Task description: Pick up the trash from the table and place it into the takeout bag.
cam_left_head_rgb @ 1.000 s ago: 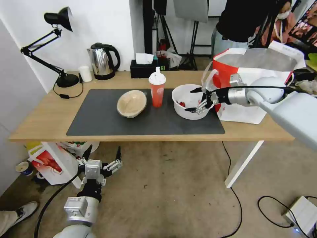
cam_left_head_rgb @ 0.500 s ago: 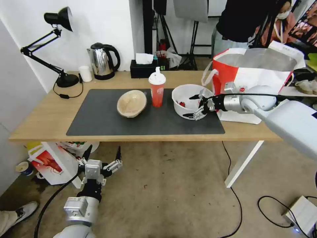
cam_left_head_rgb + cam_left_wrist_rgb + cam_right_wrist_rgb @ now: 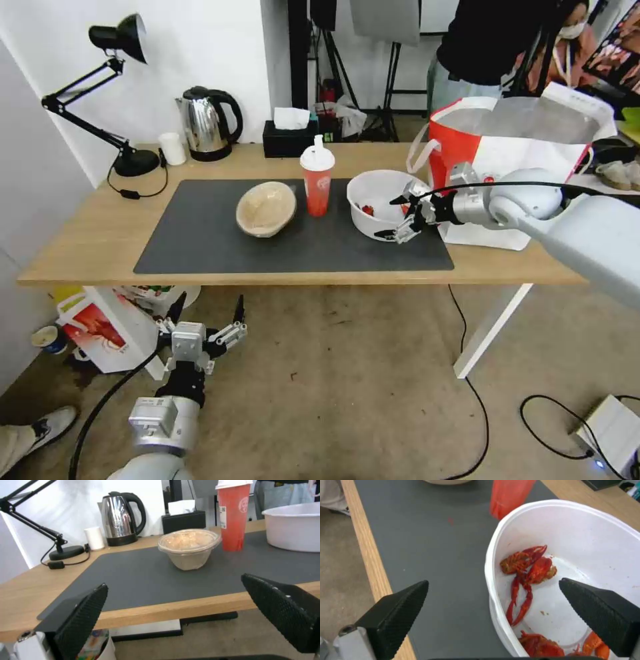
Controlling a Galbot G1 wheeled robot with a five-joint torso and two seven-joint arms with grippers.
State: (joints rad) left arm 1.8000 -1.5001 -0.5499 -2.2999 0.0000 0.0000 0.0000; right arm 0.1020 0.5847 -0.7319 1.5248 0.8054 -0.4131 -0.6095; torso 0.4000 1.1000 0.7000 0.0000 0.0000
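The white bowl [image 3: 373, 193] with red food scraps [image 3: 526, 565] sits at the right end of the dark mat [image 3: 200, 233]. My right gripper [image 3: 393, 217] is open and straddles the bowl's near-right rim [image 3: 493, 583], one finger inside and one outside. Left of the bowl stand the red cup [image 3: 317, 180] with its white domed lid and the beige pulp bowl [image 3: 265, 208]. The takeout bag [image 3: 507, 143] stands open at the table's [image 3: 87, 233] right end, just behind my right arm. My left gripper [image 3: 208, 310] is open in front of the table's front edge, holding nothing.
A black desk lamp [image 3: 113, 93], a steel kettle [image 3: 208, 123], a small white cup [image 3: 173, 148] and a black tissue box [image 3: 290, 137] line the back of the table. A red-and-white carton [image 3: 107, 330] sits on the floor under it. People stand behind the bag.
My right gripper has come down from above the bowl's right side to its rim, then shifted slightly right, still open. The left arm has not moved.
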